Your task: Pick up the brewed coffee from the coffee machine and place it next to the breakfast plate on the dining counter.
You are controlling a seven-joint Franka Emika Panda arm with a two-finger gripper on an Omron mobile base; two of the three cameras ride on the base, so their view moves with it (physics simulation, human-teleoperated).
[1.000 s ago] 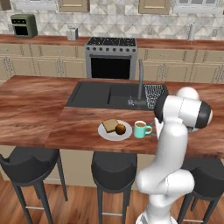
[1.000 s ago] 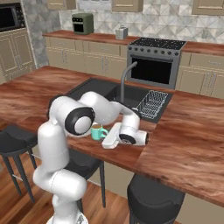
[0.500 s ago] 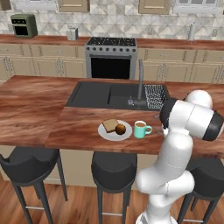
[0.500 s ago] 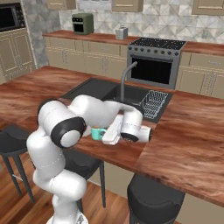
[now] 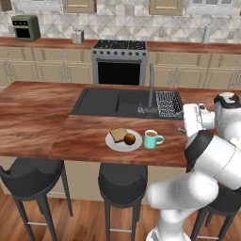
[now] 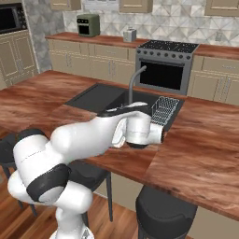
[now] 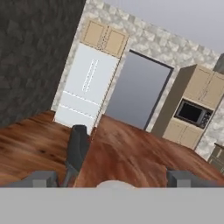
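The teal-green mug of coffee [image 5: 151, 139] stands upright on the reddish-brown dining counter [image 5: 37, 117], touching nothing, its handle to the right. Just left of it is the white breakfast plate [image 5: 113, 143] with toast [image 5: 119, 134] and a small brown round item [image 5: 130, 138]. My gripper [image 5: 181, 128] hovers over the counter to the right of the mug, apart from it. In the hand view the gripper [image 7: 111, 178] is open, its fingertips [image 7: 40, 178] wide apart with nothing between them, looking along the counter [image 7: 131, 153]. In the right base view my arm [image 6: 93, 135] hides the mug and plate.
Behind the plate lie the dark sink [image 5: 101, 101], the faucet [image 5: 151, 87] and a wire dish rack [image 5: 168, 102]. Dark stools [image 5: 124, 181] line the counter's front edge. The stove [image 5: 120, 61] and an olive toaster oven [image 5: 26, 27] sit on the back wall.
My hand has drawn back to the right, away from the mug, and the upper arm swung right. The mug and plate have stayed in place.
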